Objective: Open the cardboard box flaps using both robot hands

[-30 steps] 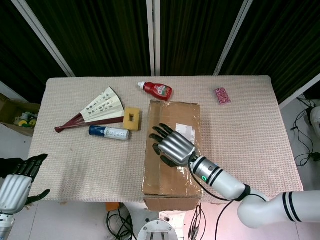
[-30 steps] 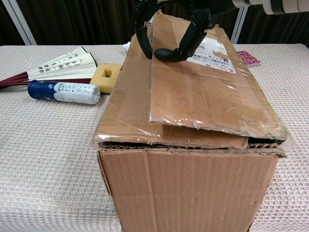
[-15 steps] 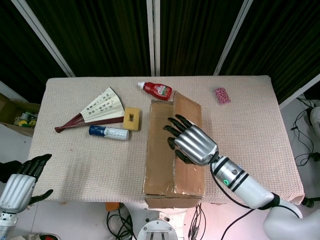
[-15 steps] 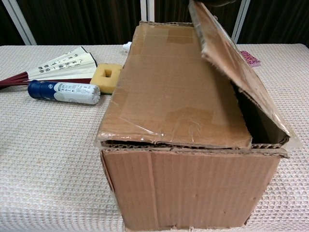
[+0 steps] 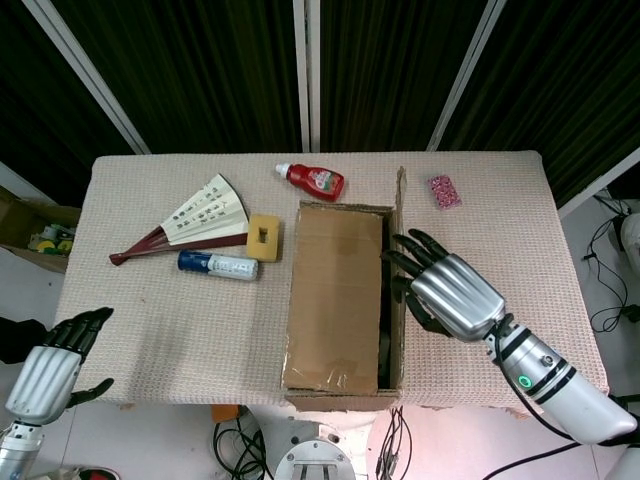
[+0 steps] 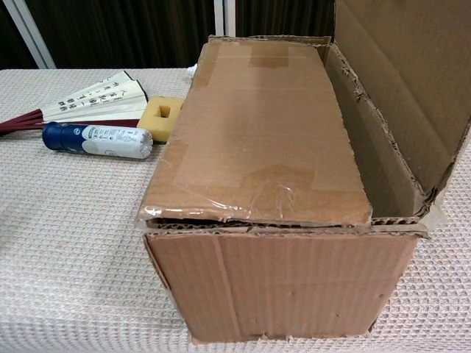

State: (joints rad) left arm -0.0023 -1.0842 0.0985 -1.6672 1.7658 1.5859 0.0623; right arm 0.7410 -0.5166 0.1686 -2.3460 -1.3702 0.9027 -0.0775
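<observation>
You are looking at one cardboard box (image 5: pixel 335 295) sitting near the middle of the desk (image 5: pixel 500 230). Far left of it, you are seeing one folding fan (image 5: pixel 190 222), one yellow sponge block (image 5: pixel 264 237) and one blue-and-white tube (image 5: pixel 218 265). Beyond the box one red bottle (image 5: pixel 312 180) is lying, and far right one small pink packet (image 5: pixel 444 191).

bare cloth (image 5: pixel 170 320) left of box (image 5: pixel 335 290) — bottle (image 5: pixel 218 265) farther back.

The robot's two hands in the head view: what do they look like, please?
Both hands have ribbed silver metal backs and black fingers. The right hand joins a white forearm with black bands and a small green light. The left hand shows the same silver back.
</observation>
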